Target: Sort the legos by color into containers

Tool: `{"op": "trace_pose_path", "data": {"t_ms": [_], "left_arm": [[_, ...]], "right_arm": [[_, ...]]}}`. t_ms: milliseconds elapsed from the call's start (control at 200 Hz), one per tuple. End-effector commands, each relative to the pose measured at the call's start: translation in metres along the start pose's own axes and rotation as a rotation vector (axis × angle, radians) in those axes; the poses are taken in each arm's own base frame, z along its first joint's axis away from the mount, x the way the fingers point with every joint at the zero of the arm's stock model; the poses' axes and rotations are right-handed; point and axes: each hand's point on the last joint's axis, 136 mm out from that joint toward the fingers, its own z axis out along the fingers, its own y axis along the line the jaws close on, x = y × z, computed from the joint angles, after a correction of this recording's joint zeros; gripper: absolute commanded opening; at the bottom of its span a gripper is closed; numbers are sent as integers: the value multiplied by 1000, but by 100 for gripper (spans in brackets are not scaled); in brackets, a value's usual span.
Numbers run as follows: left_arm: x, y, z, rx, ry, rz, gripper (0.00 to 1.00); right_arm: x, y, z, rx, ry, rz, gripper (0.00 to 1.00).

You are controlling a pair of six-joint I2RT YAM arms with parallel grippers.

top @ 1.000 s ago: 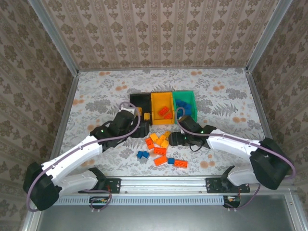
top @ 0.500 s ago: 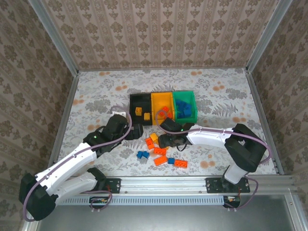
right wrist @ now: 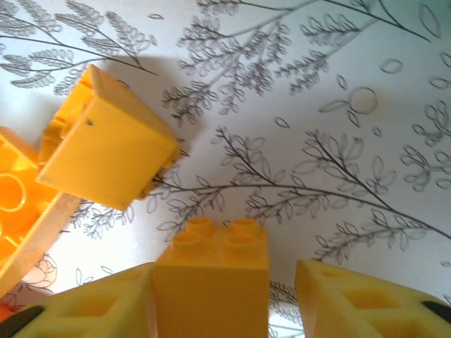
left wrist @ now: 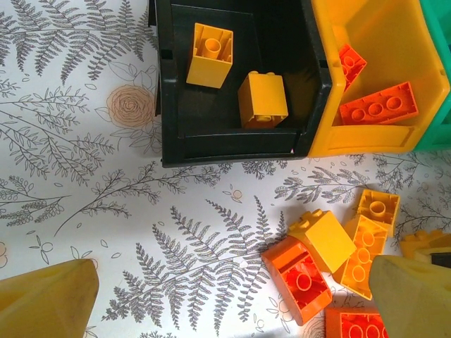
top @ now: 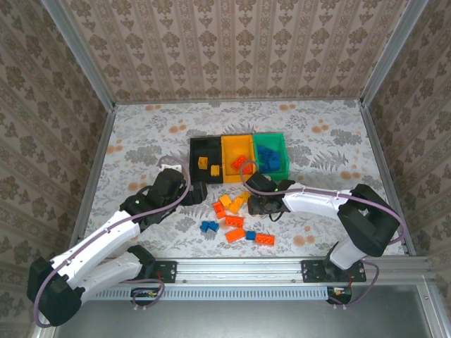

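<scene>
Left arm stretches forward, left gripper [top: 196, 191] raised, just short of the black bin [left wrist: 232, 149], fingers [left wrist: 49, 299] wide and empty; right arm bends inward, right gripper [right wrist: 222, 273] straddling an upright yellow brick [right wrist: 211, 289] on the table [right wrist: 317, 141], one finger touching it, the other just apart

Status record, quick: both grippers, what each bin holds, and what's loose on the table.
left gripper: open, nothing between its fingers
right gripper: open around a yellow brick, gap on one side
black bin: two yellow bricks
yellow-orange bin: orange-red bricks
green bin: blue bricks
loose bricks: yellow, orange-red and blue, on the table in front of the bins
</scene>
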Motion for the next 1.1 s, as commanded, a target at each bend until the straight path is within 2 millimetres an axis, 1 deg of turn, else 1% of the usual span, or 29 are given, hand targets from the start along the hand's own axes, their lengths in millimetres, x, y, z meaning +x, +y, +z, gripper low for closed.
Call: {"op": "trace_pose_path", "data": {"t_ms": [0,80,120,240,310,400,435,495,640,830,990,1090], "left_arm": [[6,10,0,-28,15,-27,100],[8,13,0,-36,24,-38,100],[9,14,1,-39,29,-39,100],[12,21,0,-53,28,-48,100],[13,25,-3,-57,23,-57,100],[15,30,-7,-65,24,-59,100],[18,32,-8,-73,31,-59,100],[22,37,-10,-88,42,-62,100],[30,41,-14,-85,53,-79,100],[36,39,-15,-58,69,-92,100],[39,38,-15,-52,86,-83,100],[40,39,-15,-50,92,-79,100]], "right_arm": [[1,6,7,-32,14,-15,45],[-1,8,4,-47,9,-31,38],[-4,10,0,-56,0,-42,35],[-18,21,-24,-111,-47,-82,32],[-34,36,-44,-170,-85,-110,32],[-58,63,-69,-259,-145,-140,32],[-68,74,-75,-288,-164,-148,32],[-84,89,-80,-316,-185,-154,33],[-123,125,-75,-351,-220,-170,34],[-165,155,-46,-309,-233,-180,35],[-188,176,-23,-306,-231,-181,36],[-196,188,-12,-316,-225,-176,38]]}}
